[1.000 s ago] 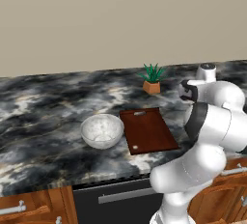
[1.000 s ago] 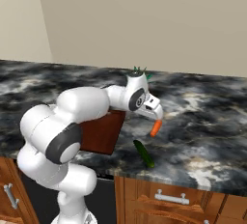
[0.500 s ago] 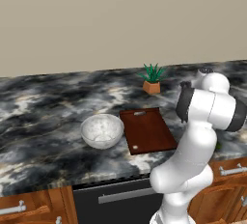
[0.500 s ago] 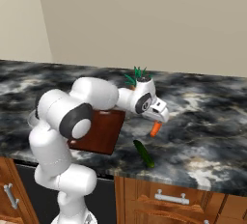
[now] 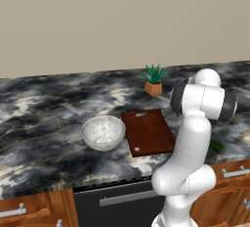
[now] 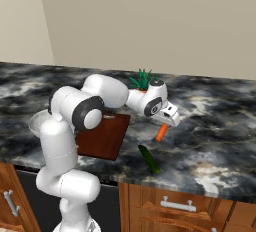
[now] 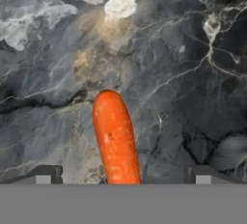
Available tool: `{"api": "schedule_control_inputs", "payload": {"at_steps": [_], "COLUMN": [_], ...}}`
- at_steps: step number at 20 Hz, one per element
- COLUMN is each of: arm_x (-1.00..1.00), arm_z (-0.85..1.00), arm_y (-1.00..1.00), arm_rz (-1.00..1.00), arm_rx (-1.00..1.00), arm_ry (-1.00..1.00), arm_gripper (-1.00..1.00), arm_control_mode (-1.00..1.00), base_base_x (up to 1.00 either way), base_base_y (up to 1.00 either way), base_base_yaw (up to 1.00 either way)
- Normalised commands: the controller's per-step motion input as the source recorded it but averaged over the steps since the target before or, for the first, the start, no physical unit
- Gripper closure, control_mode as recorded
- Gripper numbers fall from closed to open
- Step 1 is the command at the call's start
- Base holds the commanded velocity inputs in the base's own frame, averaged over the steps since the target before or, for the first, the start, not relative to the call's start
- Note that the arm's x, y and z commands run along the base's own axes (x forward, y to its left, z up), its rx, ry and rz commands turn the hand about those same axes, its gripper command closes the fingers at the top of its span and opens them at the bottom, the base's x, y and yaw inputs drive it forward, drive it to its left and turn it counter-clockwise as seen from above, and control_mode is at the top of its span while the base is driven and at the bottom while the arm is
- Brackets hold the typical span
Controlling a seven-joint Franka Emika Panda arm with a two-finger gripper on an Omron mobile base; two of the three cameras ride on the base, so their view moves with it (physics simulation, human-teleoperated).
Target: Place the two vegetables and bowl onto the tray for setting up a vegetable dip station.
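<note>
**Jaws wide over the carrot**

The gripper [image 6: 169, 122] hangs right above the carrot [image 6: 161, 133] on the bench [image 6: 220, 141], jaws spread apart, one tip each side. Cucumber [image 6: 148, 158] lies near the front edge; bowl [image 5: 103, 132] sits just beside the tray [image 5: 148, 132].

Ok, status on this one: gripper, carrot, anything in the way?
Gripper open, poised over carrot. Carrot lying on counter, between the fingertips in hand view. Tray bare. Nothing blocking.

Marble counter [image 5: 44, 118] carries: bowl [image 5: 103, 132] left of centre, tray [image 5: 148, 132] beside it, potted plant [image 5: 154, 79] behind — carrot [image 6: 161, 133] and cucumber [image 6: 148, 158] centre-right.
</note>
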Motion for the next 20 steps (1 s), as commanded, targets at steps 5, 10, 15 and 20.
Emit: {"api": "schedule_control_inputs", "payload": {"at_steps": [5, 10, 15, 20], "arm_x": [0.13, 0.0, 0.0, 0.0], "arm_z": [-0.18, -0.08, -0.26, -0.36], "arm_y": [0.0, -0.08, -0.01, 0.0], "arm_rz": [0.0, 0.0, 0.0, 0.0], "arm_rx": [0.0, 0.02, 0.0, 0.0], "arm_ry": [0.07, 0.08, 0.11, 0.13], "arm_gripper": [-1.0, -1.0, -1.0, -1.0], "arm_control_mode": [-1.0, -1.0, -1.0, -1.0], "base_base_x": [0.0, 0.0, 0.0, 0.0], "base_base_y": [0.0, 0.0, 0.0, 0.0], "base_base_yaw": [0.0, 0.0, 0.0, 0.0]}}
